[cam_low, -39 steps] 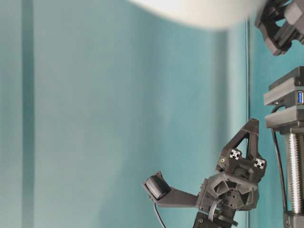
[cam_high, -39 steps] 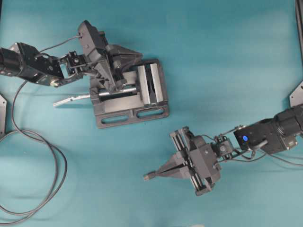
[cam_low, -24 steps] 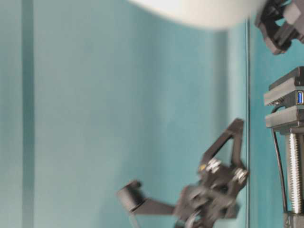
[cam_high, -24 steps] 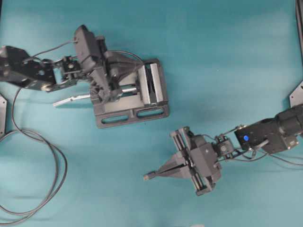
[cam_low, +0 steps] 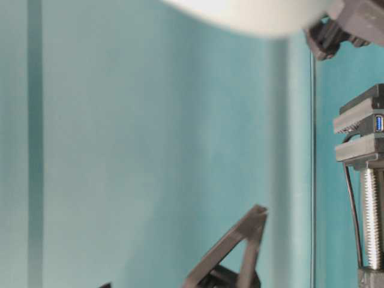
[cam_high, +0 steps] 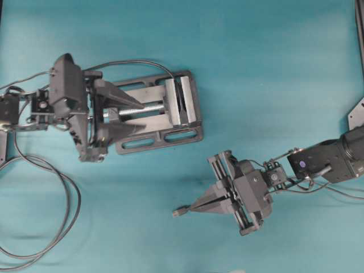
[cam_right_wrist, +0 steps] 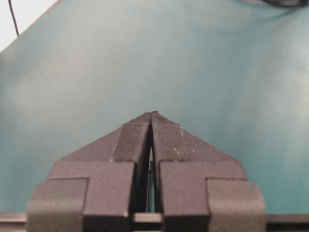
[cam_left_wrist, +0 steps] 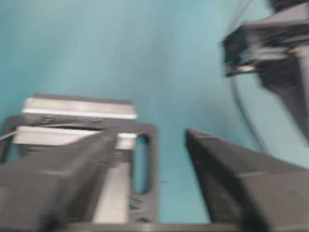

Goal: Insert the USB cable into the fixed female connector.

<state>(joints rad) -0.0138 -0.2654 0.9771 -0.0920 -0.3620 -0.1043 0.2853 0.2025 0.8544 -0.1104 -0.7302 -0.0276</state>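
The USB cable's [cam_high: 179,212] small dark plug sticks out leftward, long axis roughly left-right, from the right gripper [cam_high: 193,209], whose fingers are pressed together on it, right of and nearer than the vise [cam_high: 162,114]. The left gripper [cam_high: 136,115] is spread, straddling the vise screw.

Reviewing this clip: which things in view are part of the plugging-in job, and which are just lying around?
Part of the job:
- USB cable, plug end poking out of the shut right gripper
- fixed female connector
- vise clamping it
- left gripper, open, astride the vise screw

Lying about:
- looped dark cable, slack at the table's left; where it ends is unclear
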